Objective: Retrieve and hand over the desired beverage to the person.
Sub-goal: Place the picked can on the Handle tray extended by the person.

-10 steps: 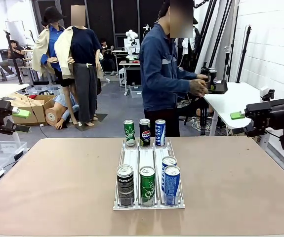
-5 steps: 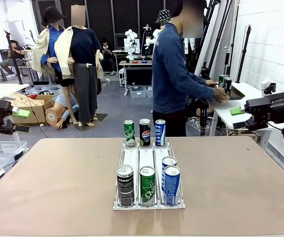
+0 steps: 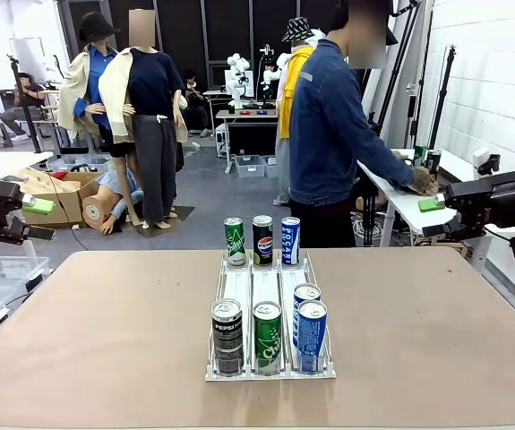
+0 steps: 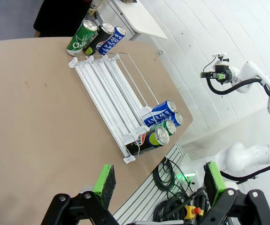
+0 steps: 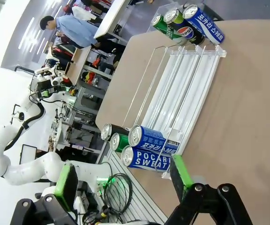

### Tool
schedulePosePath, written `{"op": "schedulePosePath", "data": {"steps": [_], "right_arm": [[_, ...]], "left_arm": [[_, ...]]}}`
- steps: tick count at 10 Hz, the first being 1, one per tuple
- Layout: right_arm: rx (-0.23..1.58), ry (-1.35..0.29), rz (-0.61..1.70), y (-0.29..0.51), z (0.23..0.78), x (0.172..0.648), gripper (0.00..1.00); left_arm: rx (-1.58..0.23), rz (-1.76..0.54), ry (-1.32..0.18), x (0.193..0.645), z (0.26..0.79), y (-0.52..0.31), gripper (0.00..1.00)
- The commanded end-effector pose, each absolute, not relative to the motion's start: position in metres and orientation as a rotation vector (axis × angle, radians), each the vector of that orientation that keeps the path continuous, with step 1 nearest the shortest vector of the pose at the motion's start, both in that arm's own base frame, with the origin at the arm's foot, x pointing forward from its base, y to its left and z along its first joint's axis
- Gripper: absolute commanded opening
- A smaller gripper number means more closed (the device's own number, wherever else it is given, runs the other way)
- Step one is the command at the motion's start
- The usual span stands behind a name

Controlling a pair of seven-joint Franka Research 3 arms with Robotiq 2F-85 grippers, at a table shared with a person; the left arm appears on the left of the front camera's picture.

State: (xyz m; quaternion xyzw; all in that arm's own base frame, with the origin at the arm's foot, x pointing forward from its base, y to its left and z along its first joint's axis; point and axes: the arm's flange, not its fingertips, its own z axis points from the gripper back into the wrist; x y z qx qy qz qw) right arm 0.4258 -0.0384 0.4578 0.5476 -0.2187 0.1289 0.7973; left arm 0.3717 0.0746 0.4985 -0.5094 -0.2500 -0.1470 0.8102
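Beyond the brown table point(image 3: 105, 331), your person point(image 3: 333, 143) stands at the far edge, right of centre, turned toward a white side table point(image 3: 405, 202). Your left gripper point(image 4: 158, 185) and right gripper point(image 5: 123, 180) both hang with fingers spread, holding nothing, well apart from the person. Between them sits the can rack point(image 3: 266, 287), three cans at its far end, four near you.

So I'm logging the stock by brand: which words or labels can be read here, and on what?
"PEPSI": black can, rack's near left lane.
"POCARI SWEAT": front blue-and-white can, near right lane.
"pepsi": black can standing behind the white wire rack.
"POCARI": blue-and-white can beside it.
Green cans' script: too blurred.
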Motion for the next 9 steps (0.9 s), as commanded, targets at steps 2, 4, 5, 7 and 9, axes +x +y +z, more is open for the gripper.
{"op": "schedulePosePath", "data": {"steps": [2,4,5,7,9], "right_arm": [[1.190,-0.472,0.275,-0.0395,0.4580,0.4257,1.00],[1.190,-0.472,0.275,-0.0395,0.4580,0.4257,1.00],[1.190,-0.472,0.275,-0.0395,0.4580,0.4257,1.00],[1.190,-0.472,0.275,-0.0395,0.4580,0.4257,1.00],[1.190,-0.472,0.275,-0.0395,0.4580,0.4257,1.00]], "left_arm": [[-1.086,-0.323,-0.532,0.3693,0.4990,0.0766,1.00],[-1.086,-0.323,-0.532,0.3693,0.4990,0.0766,1.00],[-1.086,-0.323,-0.532,0.3693,0.4990,0.0766,1.00],[-1.086,-0.323,-0.532,0.3693,0.4990,0.0766,1.00],[-1.086,-0.323,-0.532,0.3693,0.4990,0.0766,1.00]]}}
